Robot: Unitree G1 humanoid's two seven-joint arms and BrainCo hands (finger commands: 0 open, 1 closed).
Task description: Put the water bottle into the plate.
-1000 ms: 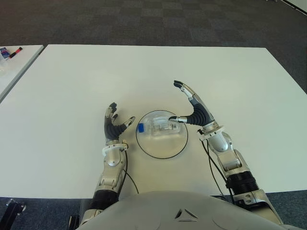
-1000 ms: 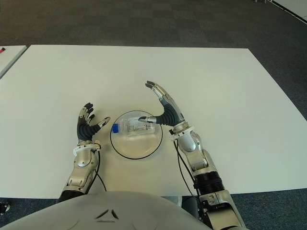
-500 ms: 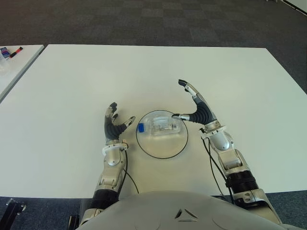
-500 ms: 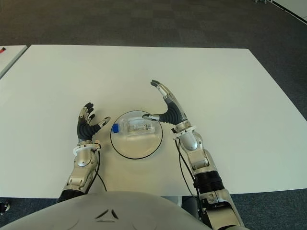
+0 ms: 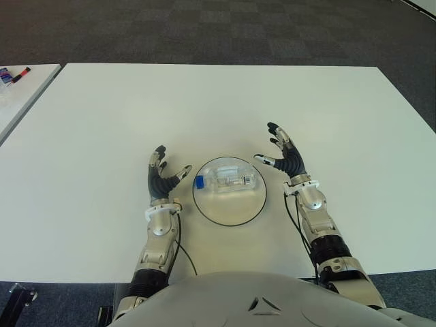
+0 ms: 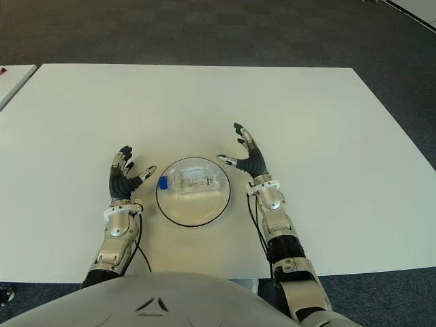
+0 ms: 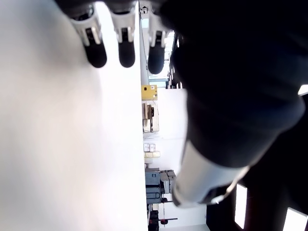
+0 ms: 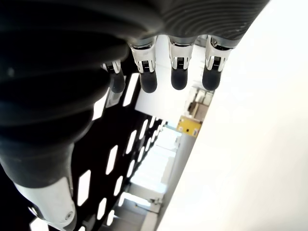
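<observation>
The bottle (image 5: 227,181) is laid on its side in the plate (image 5: 229,216) on the desk (image 5: 204,102). The right hand (image 5: 284,157) is held just right of the plate, fingers spread, empty. The left hand (image 5: 162,178) is seen left of it, likewise spread and empty.

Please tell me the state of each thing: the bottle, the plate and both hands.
Bottle: lying on its side in the plate, blue cap on.
Plate: flat on the table, holding the bottle.
Left hand: open, left of the plate.
Right hand: open, right of the plate, holding nothing.
</observation>
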